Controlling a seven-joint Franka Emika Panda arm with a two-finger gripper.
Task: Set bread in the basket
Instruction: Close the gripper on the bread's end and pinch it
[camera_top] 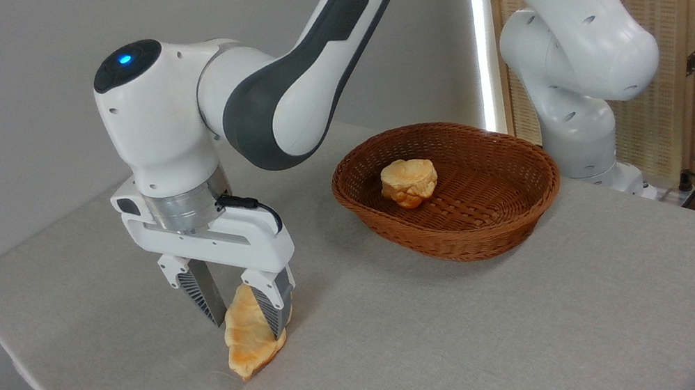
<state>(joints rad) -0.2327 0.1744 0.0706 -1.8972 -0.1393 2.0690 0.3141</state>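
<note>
One piece of bread (250,338) is between the open fingers of the gripper (241,311) at the near-left part of the table (457,346), and the step in hand looks like the pick-up — the jaws are open around the upper part of the pastry, one finger on its left side and one on its right. The bread lies on the table, its lower pointed end on the cloth; it has not yet left the surface. The basket (519,208) sits well apart from it, toward the back right, and already holds a small round bun (409,182) near its left-centre.

The task therefore seems at an early-middle stage: grasp not yet made, transfer not yet done. The next move likely calls for closing the fingers on the bread, then a lift high enough to clear the basket's woven rim, then a carry rightward and away from the camera, and a release over the bare wicker to the right of the bun. The grip would sit near one end of the pastry, so it may swing or slip during a quick move — a steady carry would suit.

The arm reaches in from the upper right, its wrist bent so the hand points almost straight down, fingers vertical over the table's front-left area.
</note>
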